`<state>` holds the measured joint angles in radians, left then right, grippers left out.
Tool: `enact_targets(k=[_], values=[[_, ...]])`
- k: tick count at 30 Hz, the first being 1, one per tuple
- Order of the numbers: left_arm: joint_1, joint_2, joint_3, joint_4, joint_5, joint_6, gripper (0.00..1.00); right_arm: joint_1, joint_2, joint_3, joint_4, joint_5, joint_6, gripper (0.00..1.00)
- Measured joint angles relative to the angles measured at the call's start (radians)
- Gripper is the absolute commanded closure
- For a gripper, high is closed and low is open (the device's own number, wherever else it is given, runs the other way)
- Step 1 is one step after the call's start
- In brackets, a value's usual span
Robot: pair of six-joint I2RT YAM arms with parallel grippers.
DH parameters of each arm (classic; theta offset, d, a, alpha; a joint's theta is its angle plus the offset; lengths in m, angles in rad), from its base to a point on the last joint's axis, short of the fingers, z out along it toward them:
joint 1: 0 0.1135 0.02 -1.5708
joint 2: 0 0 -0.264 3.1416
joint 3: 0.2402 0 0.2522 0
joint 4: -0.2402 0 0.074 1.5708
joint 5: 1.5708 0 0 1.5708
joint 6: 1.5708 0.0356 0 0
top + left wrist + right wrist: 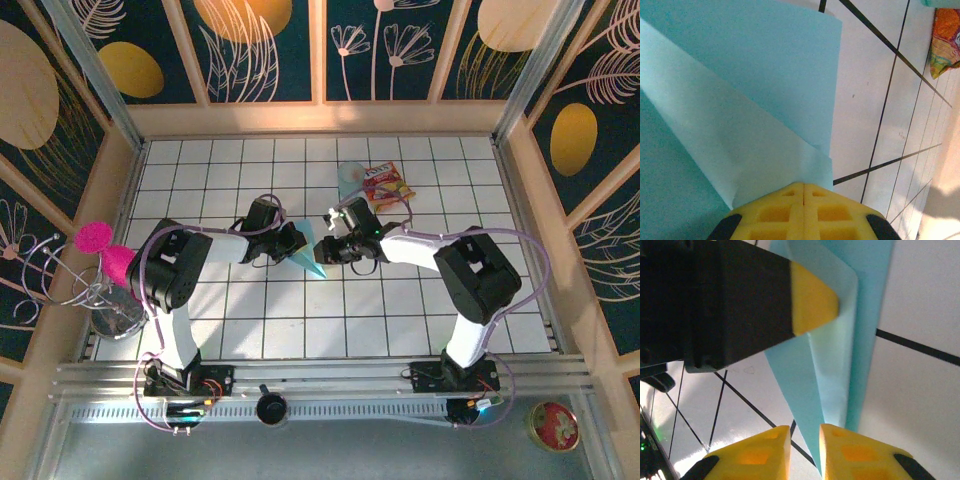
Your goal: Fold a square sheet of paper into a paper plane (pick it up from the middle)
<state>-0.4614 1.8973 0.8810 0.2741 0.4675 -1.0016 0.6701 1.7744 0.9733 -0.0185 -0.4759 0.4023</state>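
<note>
A white tiled worktop [200, 330] with dark grid lines sits inside walls of dark panels painted with pale flowers.

From above there are two arms and one teal paper [310, 263], folded to a point. It lies mid-worktop between the left claw [298, 243] and the right claw [324, 248]. Behind them, just beside each other, are one pale blue cup [348, 180] and one snack packet [388, 185], apart from the paper. One wire stand [80, 280] stands at the worktop's left edge.

In the left wrist view, the left claw's two yellow fingers [780, 210] are pressed together at the edge of the paper's layers. I cannot tell whether a layer is pinched.

In the right wrist view, the right claw's fingers [760, 455] stand narrowly apart, with the paper's point reaching the gap. The left claw's fingertip [812, 297] lies over the paper's upper part.
</note>
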Motion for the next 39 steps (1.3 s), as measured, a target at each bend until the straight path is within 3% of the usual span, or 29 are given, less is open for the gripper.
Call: enact_targets(k=[39], values=[[-0.001, 0.015, 0.0, 0.008, 0.007, 0.007, 0.92, 0.017, 0.125, 0.021, 0.0, -0.056, -0.004, 0.85]])
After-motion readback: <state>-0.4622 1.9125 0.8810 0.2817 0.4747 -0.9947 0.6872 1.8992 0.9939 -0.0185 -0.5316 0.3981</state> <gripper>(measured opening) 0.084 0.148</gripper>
